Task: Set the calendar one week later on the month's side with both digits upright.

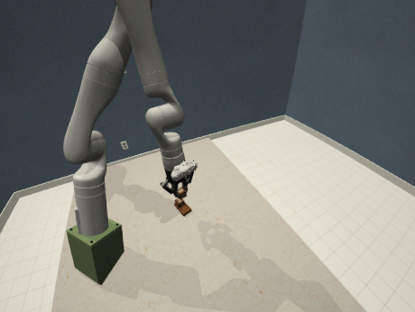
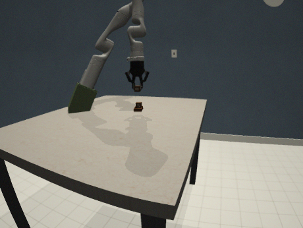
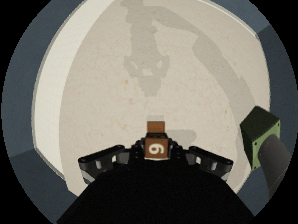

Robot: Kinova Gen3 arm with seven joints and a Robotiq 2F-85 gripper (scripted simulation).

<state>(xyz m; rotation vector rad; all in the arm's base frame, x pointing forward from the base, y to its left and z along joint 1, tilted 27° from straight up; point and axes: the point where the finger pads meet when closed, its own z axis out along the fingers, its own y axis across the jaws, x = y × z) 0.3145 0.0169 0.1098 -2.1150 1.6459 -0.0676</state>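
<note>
The wooden calendar tray (image 1: 185,210) (image 2: 138,110) (image 3: 156,126) rests on the table. One brown cube (image 1: 179,202) (image 2: 138,105) stands in it; a faint mark on its face in the exterior view is too small to read. My gripper (image 1: 181,191) (image 2: 137,87) (image 3: 156,143) is above the tray, pointing down, shut on the other brown cube (image 1: 181,193) (image 2: 137,89) (image 3: 156,149). This held cube is clear of the tray, with a visible gap in the exterior view. In the wrist view it shows a white looped digit, like a 6 or 9, turned. The month's name is not readable.
The green base block (image 1: 96,252) (image 2: 82,99) (image 3: 260,135) carries the arm at one side of the table (image 1: 149,252) (image 2: 99,155). Shadows of the arm lie across the table top. Dark walls stand behind the table.
</note>
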